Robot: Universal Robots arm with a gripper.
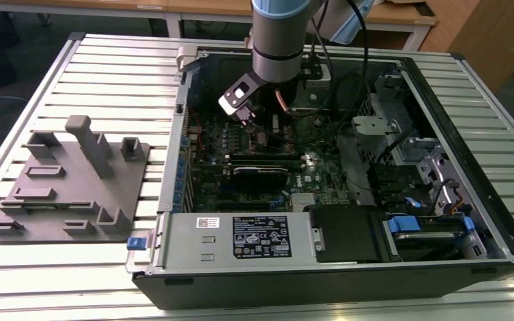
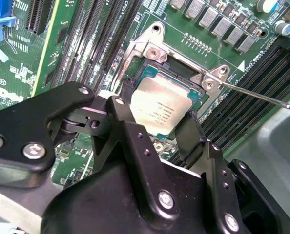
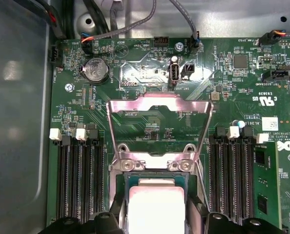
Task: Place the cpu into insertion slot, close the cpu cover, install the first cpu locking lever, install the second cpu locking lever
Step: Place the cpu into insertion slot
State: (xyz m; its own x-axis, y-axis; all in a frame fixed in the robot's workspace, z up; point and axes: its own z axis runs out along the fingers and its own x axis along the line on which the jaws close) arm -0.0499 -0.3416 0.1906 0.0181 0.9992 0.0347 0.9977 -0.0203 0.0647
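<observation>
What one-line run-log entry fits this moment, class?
gripper: part open around cpu | cpu: at slot | cover: open | lever: unlatched

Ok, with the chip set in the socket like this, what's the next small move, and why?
Probably a slight, straight rise to clear it. The gripper is part open around the cpu, which sits square in the insertion slot. Whether it is fully down cannot be told. The cpu cover stands swung open, clear of the slot.
</observation>
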